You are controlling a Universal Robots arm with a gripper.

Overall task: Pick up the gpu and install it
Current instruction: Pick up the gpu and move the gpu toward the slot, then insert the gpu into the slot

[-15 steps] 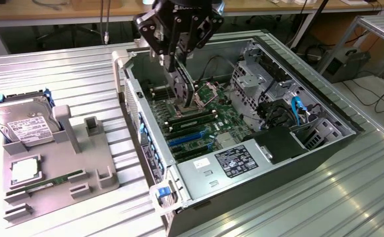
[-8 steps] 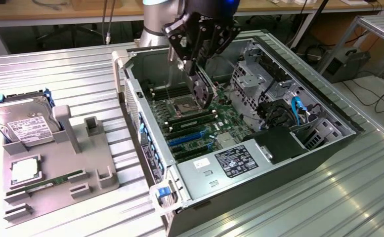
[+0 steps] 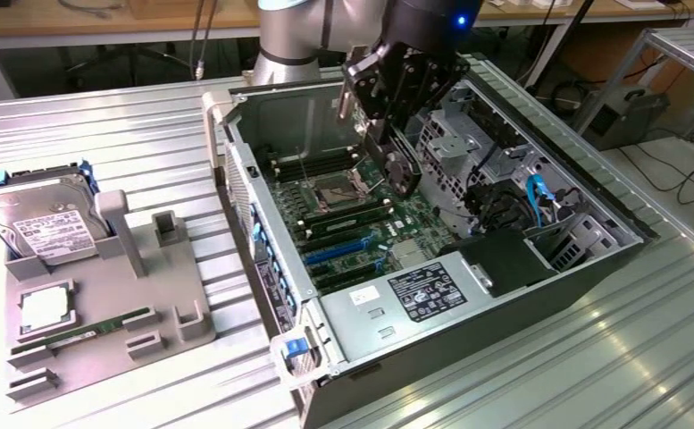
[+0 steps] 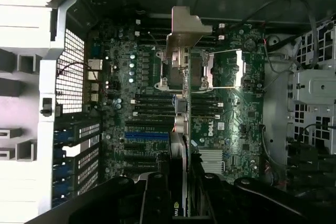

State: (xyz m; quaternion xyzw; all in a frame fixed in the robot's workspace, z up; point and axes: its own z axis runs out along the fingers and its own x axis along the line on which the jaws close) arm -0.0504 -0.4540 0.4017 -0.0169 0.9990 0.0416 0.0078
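While the gripper hangs over the open PC case, we read it as clamped on the gpu. The card hangs edge-down directly below the fingers, above the motherboard, and as far as we can tell it isn't touching the board. In the wrist view the gripper pinches the card's two flat faces. The gpu runs away from it edge-on, with the silvery bracket at the far end. Beneath the card line sit the CPU socket and rows of dark slots, and the blue slot lies just to one side of it. Handling-wise, we'd call the gpu light and stiff but fragile: thin PCB, exposed parts, and a contact edge that shouldn't be touched. One face carries a round fan, and with most of the card's length beyond the fingers it could pivot or slip in the pinch. We think the flat faces near the upper edge are the right hold, clear of the connector edge. The bracket is the only robust part. The hard drive and memory stick lie on the table, well away from the gripper.
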